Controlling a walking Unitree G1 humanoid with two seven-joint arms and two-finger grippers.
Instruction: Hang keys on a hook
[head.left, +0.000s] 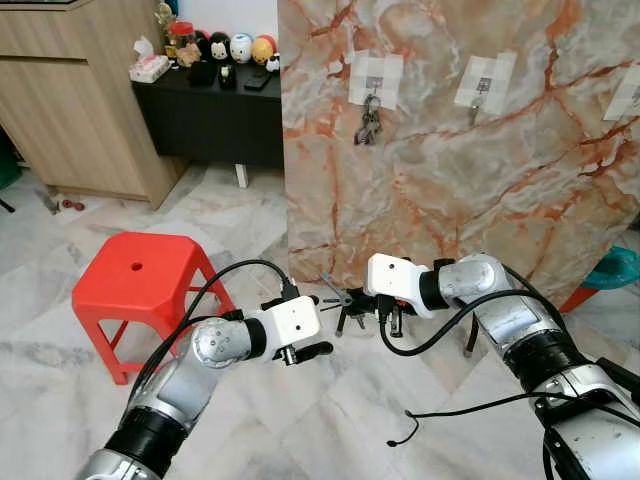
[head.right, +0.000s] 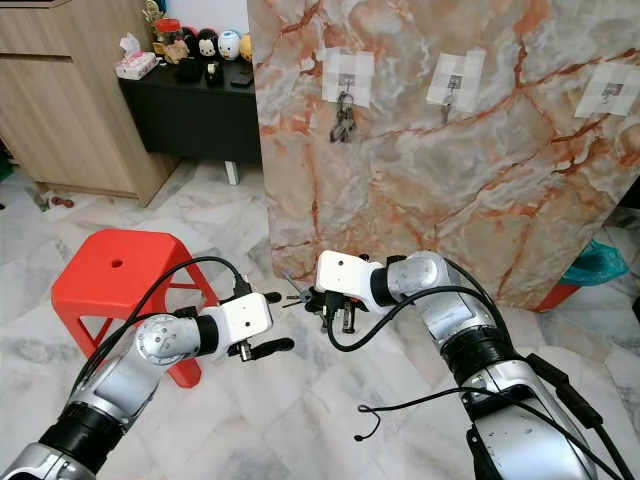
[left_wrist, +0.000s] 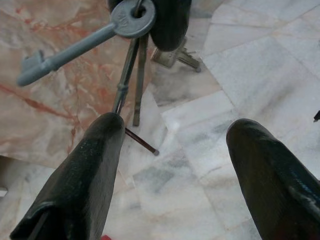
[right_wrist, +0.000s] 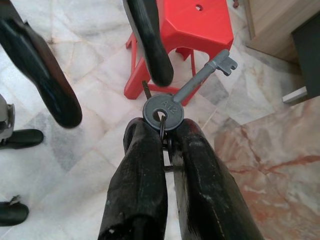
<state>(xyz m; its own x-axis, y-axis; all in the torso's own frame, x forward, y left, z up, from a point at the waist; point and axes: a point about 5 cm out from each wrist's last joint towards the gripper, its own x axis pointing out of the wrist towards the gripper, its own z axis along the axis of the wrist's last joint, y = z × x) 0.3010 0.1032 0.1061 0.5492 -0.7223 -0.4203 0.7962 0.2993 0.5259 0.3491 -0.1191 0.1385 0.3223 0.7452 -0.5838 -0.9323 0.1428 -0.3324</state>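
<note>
Keys (right_wrist: 165, 112) pinched in right gripper (right_wrist: 167, 145) (ring partly hidden); left gripper (left_wrist: 172, 145) spread apart beside them.

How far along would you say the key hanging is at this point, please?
Done: the right pincer is shut on the keys. In hand: it holds them low in front of the marble wall, with the open left pincer just beside them. Left: raising them onto a free hook; another bunch already hangs.

A home: marble floor (head.left: 330, 430), wooden cabinet (head.left: 75, 100), red plastic stool (head.left: 140, 275), toy-lined sideboard (head.left: 210, 110).
</note>
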